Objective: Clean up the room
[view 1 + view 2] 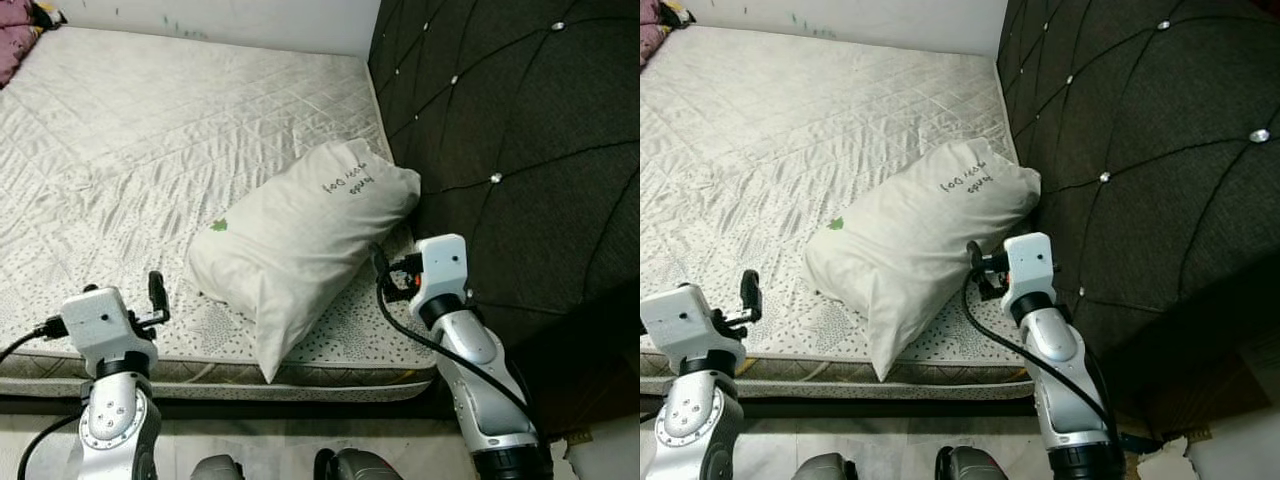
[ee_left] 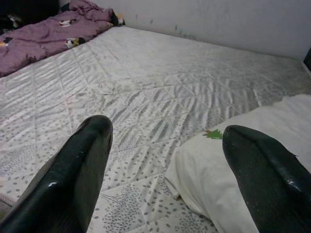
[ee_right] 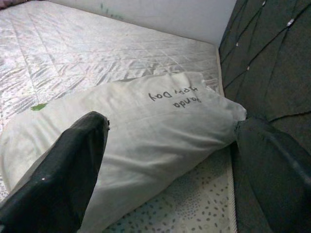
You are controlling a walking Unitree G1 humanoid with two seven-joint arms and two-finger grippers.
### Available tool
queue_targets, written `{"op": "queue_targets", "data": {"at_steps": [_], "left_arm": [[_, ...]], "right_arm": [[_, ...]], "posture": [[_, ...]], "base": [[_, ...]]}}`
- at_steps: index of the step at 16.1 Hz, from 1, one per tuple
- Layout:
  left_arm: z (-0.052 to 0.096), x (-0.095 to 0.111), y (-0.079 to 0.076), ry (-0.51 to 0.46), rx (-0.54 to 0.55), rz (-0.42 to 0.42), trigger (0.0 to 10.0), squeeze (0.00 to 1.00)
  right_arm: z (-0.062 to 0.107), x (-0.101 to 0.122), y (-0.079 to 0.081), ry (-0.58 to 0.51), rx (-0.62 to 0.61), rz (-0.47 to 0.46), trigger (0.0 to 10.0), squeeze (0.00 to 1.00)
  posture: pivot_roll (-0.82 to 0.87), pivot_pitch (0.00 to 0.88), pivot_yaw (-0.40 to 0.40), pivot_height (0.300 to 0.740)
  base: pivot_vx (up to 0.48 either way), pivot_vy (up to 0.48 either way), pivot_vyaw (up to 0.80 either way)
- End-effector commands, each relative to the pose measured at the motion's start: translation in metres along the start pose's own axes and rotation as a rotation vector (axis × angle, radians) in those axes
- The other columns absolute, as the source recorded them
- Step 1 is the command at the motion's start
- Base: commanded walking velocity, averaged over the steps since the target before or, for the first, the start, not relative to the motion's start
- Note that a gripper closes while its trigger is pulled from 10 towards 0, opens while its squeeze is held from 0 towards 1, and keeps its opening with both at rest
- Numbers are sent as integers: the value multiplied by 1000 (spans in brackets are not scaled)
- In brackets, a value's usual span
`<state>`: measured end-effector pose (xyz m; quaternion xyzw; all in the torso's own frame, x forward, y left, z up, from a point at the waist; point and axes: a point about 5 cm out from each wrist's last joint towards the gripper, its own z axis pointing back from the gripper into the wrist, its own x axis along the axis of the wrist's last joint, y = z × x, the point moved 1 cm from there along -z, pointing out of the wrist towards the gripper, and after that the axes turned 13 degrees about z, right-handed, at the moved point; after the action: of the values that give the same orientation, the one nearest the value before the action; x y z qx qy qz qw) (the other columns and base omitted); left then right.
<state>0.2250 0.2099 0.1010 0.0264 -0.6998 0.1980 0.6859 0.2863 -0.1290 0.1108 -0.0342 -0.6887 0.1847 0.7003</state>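
From my head camera, the plump white pillow with dark handwriting (image 1: 300, 240) lies askew on the quilted silver-grey mattress (image 1: 150, 140), one corner against the dark tufted headboard (image 1: 520, 130), its lower tip at the bed's edge, so it wants straightening, I'd say. My right gripper (image 1: 975, 268) sits just beside it; its fingertips are hard to make out here. Left wrist: my left gripper (image 2: 165, 145) is spread wide above the mattress, near the pillow's end; a crumpled purple blanket (image 2: 43, 36) is cut off. Right wrist: fingers (image 3: 73, 165) splayed, framing the pillow.
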Motion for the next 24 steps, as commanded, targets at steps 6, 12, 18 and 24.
{"op": "queue_targets", "data": {"at_steps": [6, 12, 18, 24], "left_arm": [[-17, -5, -20, 42, -138, -43, 10000, 0], [-20, -1, -18, 35, -147, -61, 10000, 0], [-20, 3, -12, 6, -103, -52, 10000, 0], [-21, 4, -13, 7, -97, -37, 10000, 0]], "right_arm": [[10, -7, -3, 18, -97, -37, 10000, 0], [7, -7, 4, 25, -92, -79, 10000, 0], [-2, -2, 7, 6, -50, -68, 10000, 0], [-2, 1, 5, -8, -44, -59, 10000, 0]], "posture": [[-7, 70, 58, 740], [31, 79, 52, 740], [51, 85, 15, 740], [44, 107, 11, 740]], "base": [[0, 0, 0], [0, 0, -133], [0, 0, -485], [0, 0, 0]]}}
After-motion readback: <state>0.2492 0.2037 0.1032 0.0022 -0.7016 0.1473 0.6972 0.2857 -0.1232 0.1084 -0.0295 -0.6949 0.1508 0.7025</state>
